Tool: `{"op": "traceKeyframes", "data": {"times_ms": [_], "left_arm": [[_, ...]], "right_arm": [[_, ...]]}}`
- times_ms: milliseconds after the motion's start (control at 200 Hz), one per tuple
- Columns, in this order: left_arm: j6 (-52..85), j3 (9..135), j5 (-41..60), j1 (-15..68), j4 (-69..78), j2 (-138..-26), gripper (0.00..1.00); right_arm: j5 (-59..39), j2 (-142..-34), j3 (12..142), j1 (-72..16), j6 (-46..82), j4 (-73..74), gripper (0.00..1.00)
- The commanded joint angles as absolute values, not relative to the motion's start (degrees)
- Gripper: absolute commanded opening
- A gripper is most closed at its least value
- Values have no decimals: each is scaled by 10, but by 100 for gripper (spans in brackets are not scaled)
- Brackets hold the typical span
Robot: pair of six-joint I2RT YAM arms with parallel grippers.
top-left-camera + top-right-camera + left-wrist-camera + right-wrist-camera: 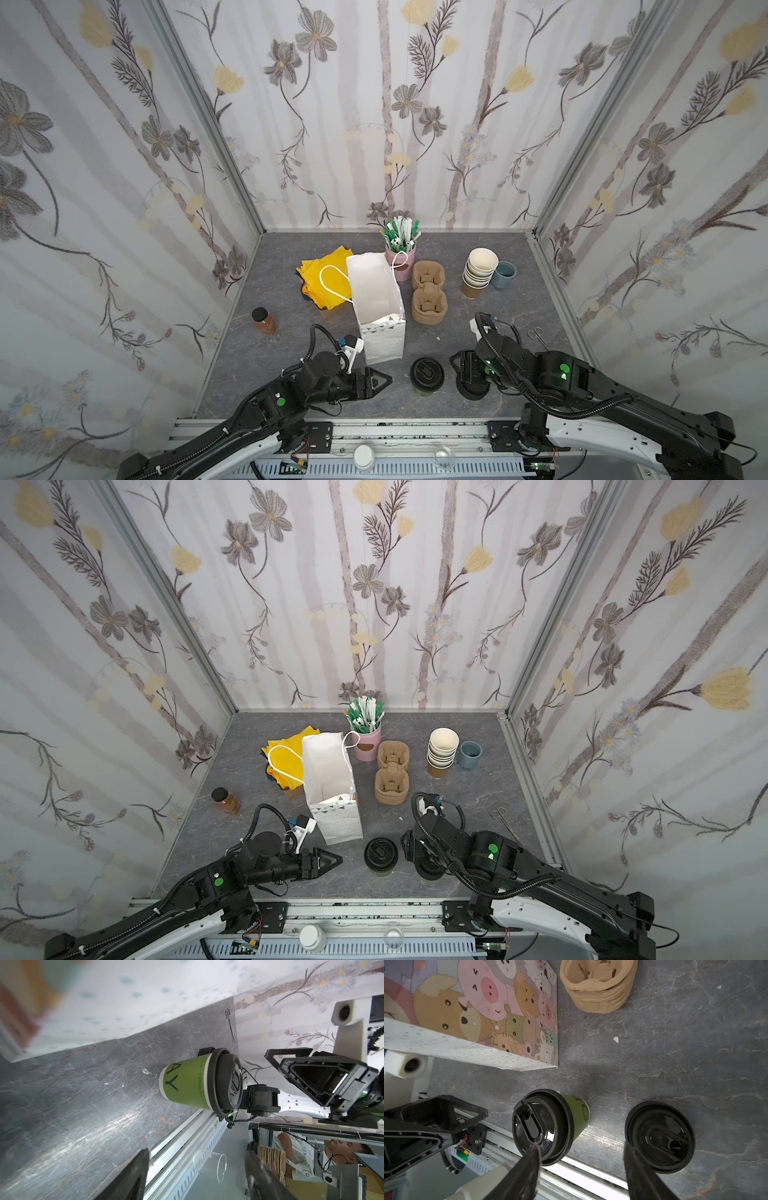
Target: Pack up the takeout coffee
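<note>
Two pincers flank the takeout coffee (427,375), and neither one touches it. The cup stands upright on the grey bench (291,374) close to the front rail, green-sided with dark lettering and capped by a black sip lid, as my left wrist camera shows (199,1084). My left pincer (384,380) lies low to the left of the cup, pointing at it, its jaws spread wide with nothing between them. My right pincer (581,1146) hangs on the cup's other side, jaws also spread and holding nothing, with the cup beside one finger and the black lid pile (660,1136) beside the other. In both top views that pile sits just right of the cup and is mostly hidden under the right arm, so I cannot tell how high the pincer sits above it. Just behind the cup the white paper bag (376,307) stands open, its side printed with cartoon animals. A stack of pulp cup carriers (428,299) sits right of the bag, and farther back are the stack of lidless cups (478,272) and a blue-grey cup (503,274) touching it. A pink holder of green and white sticks (401,249) stands at the rear, yellow cloth (324,274) lies left of the bag, an amber jar (264,321) stands far left, and scissors (538,336) lie at the right edge.
</note>
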State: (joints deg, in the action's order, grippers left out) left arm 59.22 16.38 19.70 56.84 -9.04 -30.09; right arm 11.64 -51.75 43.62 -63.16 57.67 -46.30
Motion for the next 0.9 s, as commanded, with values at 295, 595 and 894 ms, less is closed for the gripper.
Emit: {"op": "traceKeyframes", "data": {"times_ms": [295, 595, 894], "left_arm": [[600, 223, 125, 623, 47, -453, 67], [636, 175, 88, 624, 44, -402, 64], [635, 161, 109, 632, 49, -404, 66]], "right_arm": [[1, -475, 314, -620, 675, -306, 48], [-9, -465, 293, -620, 676, -301, 45], [-30, -468, 284, -621, 676, -287, 38]]}}
